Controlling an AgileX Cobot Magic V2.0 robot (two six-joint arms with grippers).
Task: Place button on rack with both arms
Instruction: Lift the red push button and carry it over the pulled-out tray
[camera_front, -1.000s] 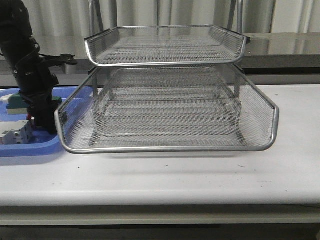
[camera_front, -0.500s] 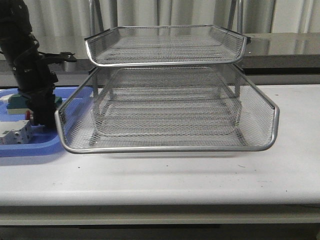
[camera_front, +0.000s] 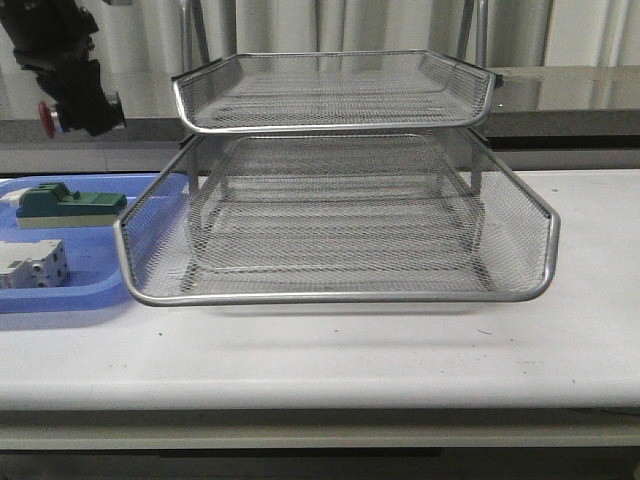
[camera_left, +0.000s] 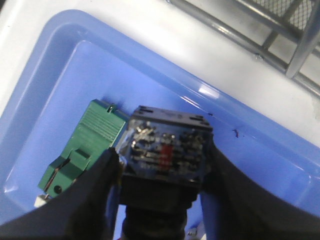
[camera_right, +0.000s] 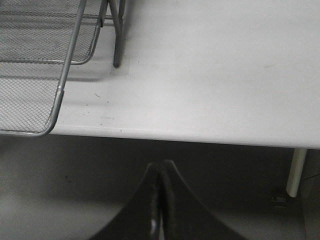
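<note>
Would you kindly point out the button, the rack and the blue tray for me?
button (camera_front: 45, 112): front view, red head, held in the left claw.
rack (camera_front: 340, 296): front view, lower tier's front rim.
blue tray (camera_front: 60, 296): front view, front rim.

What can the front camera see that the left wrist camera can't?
Only the front view shows the rack's stacked tiers, the white breaker, and the button's red head held high by the left gripper. Only the left wrist view shows the button's wired back between the fingers. Both show the blue tray and green block.
</note>
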